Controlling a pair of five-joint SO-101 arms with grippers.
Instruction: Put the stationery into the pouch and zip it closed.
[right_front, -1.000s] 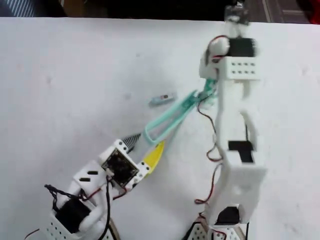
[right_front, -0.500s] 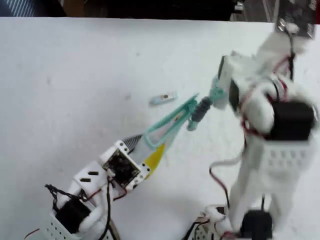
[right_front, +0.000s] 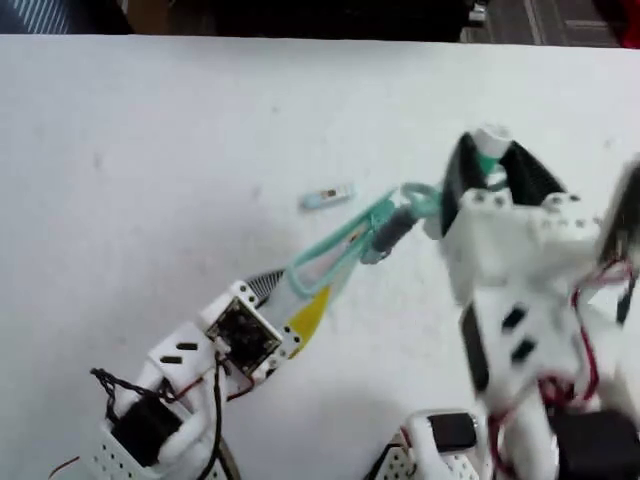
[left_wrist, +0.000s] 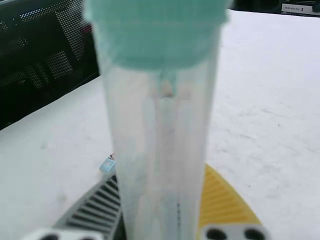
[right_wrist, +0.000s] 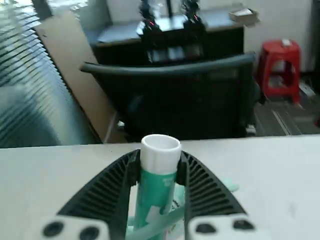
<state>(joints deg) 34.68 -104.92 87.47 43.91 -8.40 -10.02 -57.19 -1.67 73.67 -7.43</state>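
A clear pouch (right_front: 340, 250) with teal trim lies slanted across the table's middle. My left gripper (right_front: 287, 295) is shut on its near end, and in the left wrist view the pouch (left_wrist: 160, 125) stands between the grey and yellow fingers (left_wrist: 225, 205). A dark grey stick-shaped item (right_front: 390, 230) pokes out of the pouch's far mouth. My right gripper (right_front: 490, 165) hangs just beyond that mouth, shut on a green glue stick (right_front: 490, 140) with a white cap (right_wrist: 160, 145). A small light-blue item (right_front: 327, 197) lies loose on the table beside the pouch.
The white table (right_front: 150, 150) has wide free room to the left and at the back. The right arm's white body (right_front: 520, 300) rises over the front right. A chair and shelves stand beyond the table's far edge (right_wrist: 165, 100).
The right arm has pulled back from its stretched pose over the pouch mouth and swung round, glue stick in its gripper. The dark item now shows at the mouth. The left arm kept still.
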